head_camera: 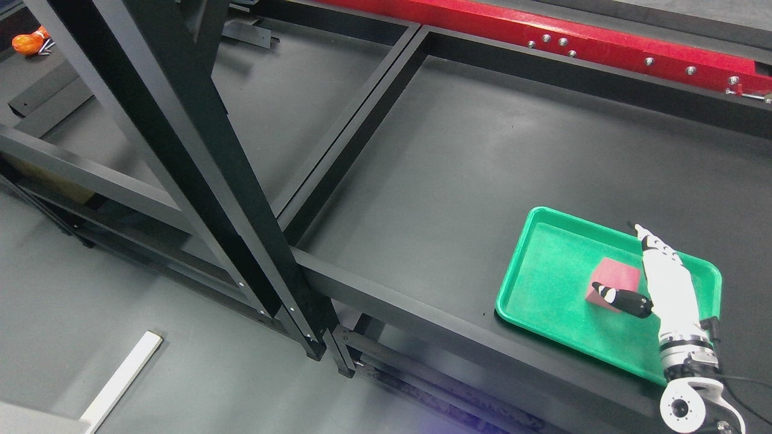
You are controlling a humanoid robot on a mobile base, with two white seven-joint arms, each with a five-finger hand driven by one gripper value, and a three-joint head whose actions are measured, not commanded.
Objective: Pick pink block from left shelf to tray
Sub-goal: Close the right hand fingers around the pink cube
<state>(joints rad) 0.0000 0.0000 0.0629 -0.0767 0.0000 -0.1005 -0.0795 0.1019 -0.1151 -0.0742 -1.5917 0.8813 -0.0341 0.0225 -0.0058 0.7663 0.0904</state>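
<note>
1. Right hand (pixel 654 277) comes in from lower right, white with black thumb, reaching over the green tray (pixel 543 265).
2. Fingers (pixel 648 241) extended straight toward the tray's far rim, thumb (pixel 621 298) stuck out to the left across the pink block (pixel 615 278). Hand looks spread and relaxed, not clamped on the block; whether the thumb touches the block's near face can't be told.
3. Pink block sits inside the tray, right of the tray's middle, resting flat on the tray floor, just beside the hand's palm side.
4. Tray lies on the dark table (pixel 482 169), near its front edge, at the right side of the view.
5. Black shelf frame (pixel 199 150) fills the left: a thick diagonal post and horizontal rails, well apart from the tray.
6. Red beam (pixel 573 36) with a row of bolts runs along the far side of the table, top right.
7. White strip (pixel 123 377) lies on the grey floor at lower left.
8. Orange object (pixel 29 42) in the top left corner, too small to identify.
9. Left arm doesn't show.
</note>
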